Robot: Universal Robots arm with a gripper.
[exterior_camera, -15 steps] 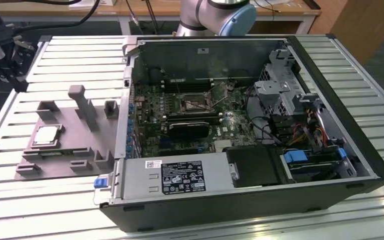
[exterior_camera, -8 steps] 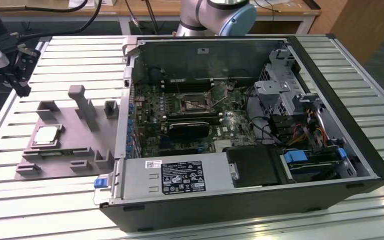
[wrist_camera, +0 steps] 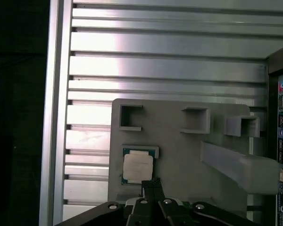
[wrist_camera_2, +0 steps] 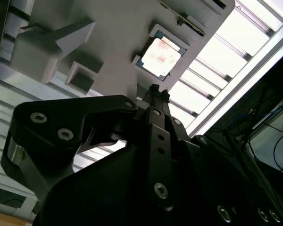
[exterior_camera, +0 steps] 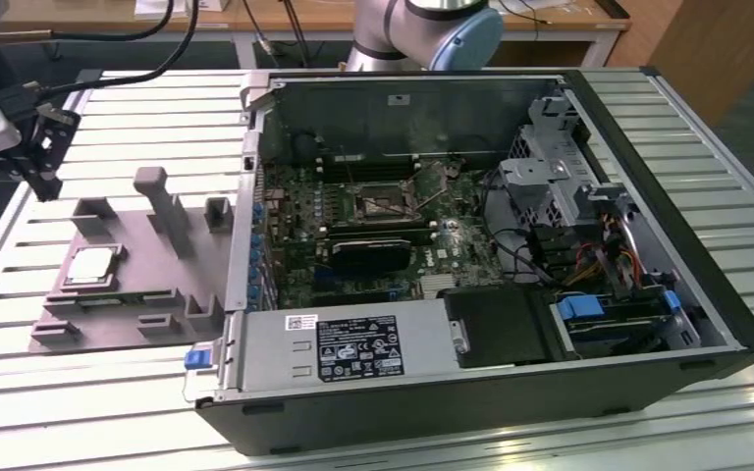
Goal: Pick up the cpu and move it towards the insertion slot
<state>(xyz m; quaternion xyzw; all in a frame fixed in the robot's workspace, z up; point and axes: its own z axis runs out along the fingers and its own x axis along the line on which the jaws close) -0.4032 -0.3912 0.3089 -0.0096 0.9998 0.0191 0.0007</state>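
**First wrist view: cpu (wrist_camera: 138, 167) seated in its fixture, gripper (wrist_camera: 151, 181) closed and empty**

The cpu lies flat in a square pocket of the grey fixture (wrist_camera: 179, 155). Its silver top faces up inside a pale rim, and any marking on the metal is washed out by glare. In both wrist views the gripper's two black fingers are pressed together with nothing between them. Their tips sit near one edge of the chip but are apart from it.

The fixture rests on the slatted aluminium counter (exterior_camera: 115, 118), at the exterior view's left. An open computer case (exterior_camera: 705, 294) stands just beside it. The insertion slot (exterior_camera: 380, 203), a shiny metal frame with a dark centre, sits on the green motherboard (exterior_camera: 298, 211) inside the case, well apart from the cpu.

A black label (exterior_camera: 357, 348) covers the top of the power supply (exterior_camera: 279, 353) at the case's near edge. It carries rows of print and certification marks, too small to make out. A smaller white sticker (exterior_camera: 301, 321) sits beside it.
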